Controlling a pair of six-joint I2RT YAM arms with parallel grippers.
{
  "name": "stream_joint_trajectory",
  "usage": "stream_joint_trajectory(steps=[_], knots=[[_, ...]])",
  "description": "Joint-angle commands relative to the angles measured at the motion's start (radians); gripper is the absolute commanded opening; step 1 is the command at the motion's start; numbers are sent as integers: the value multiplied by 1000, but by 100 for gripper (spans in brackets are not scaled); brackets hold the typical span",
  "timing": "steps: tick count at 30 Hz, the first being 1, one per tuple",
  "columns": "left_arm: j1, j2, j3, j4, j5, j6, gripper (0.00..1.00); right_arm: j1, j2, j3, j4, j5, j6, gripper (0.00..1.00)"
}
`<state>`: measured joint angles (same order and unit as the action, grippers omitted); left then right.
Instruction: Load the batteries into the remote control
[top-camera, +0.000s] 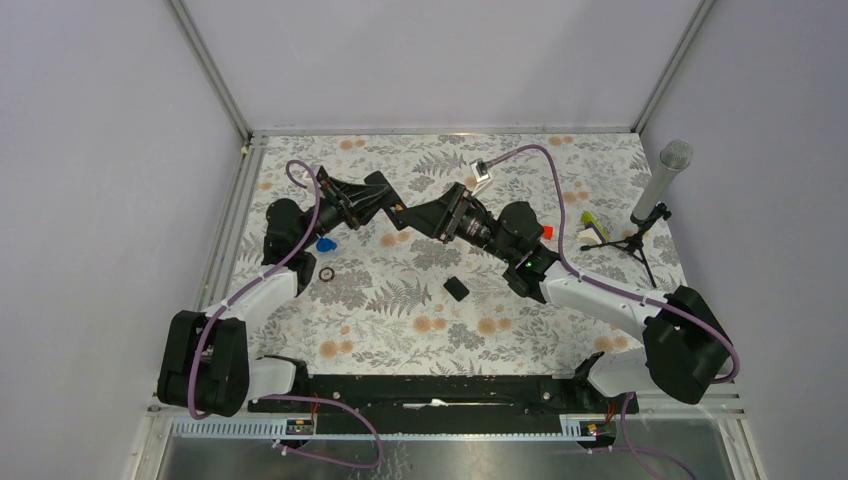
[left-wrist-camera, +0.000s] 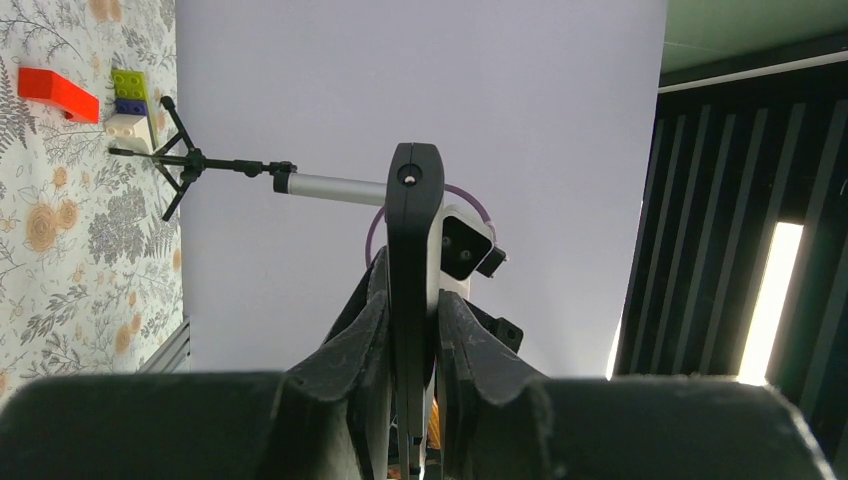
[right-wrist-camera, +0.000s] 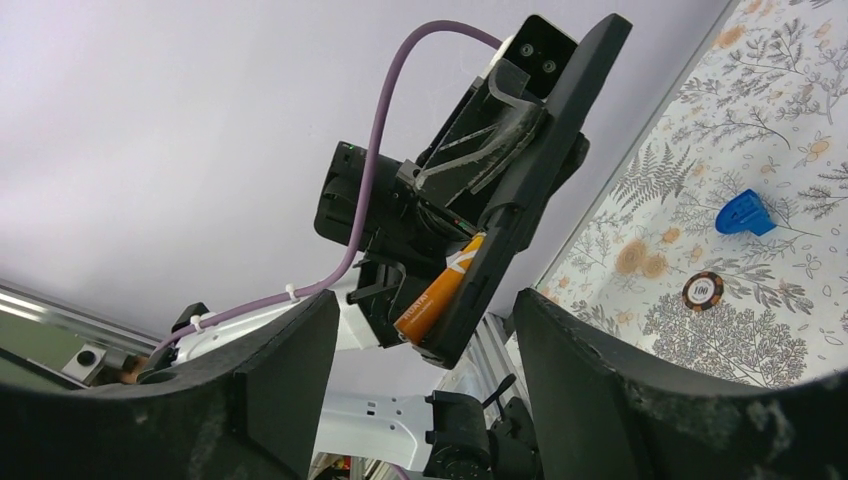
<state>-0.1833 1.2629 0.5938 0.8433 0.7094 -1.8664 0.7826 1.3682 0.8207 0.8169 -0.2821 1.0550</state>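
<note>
The left gripper (left-wrist-camera: 412, 312) is clenched on the remote control (left-wrist-camera: 412, 230), holding it edge-on in the air above the bench (right-wrist-camera: 790, 100). The right gripper (right-wrist-camera: 425, 340) is released and holds nothing. Just ahead of its fingers an orange battery (right-wrist-camera: 436, 297) lies in the remote's open bay, and it looks slanted, perhaps not fully seated. With the bay uncovered and the remote tilted, a nudge could slide the battery out or twist the remote in the left gripper.
</note>
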Motion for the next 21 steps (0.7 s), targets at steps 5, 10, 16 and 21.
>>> stream_joint_trajectory(steps=[5, 10, 16, 21], knots=[[4, -20, 16, 53, 8, 7, 0, -3, -35, 0, 85, -3, 0, 59], [4, -27, 11, 54, 10, 6, 0, -3, -12, 11, 83, -10, 11, 48], [4, -35, 4, 57, 14, 4, 0, -4, 9, 31, 73, -12, 22, 40], [4, -44, 6, 60, 20, 7, 0, -3, 20, 38, 62, -11, 34, 37]])
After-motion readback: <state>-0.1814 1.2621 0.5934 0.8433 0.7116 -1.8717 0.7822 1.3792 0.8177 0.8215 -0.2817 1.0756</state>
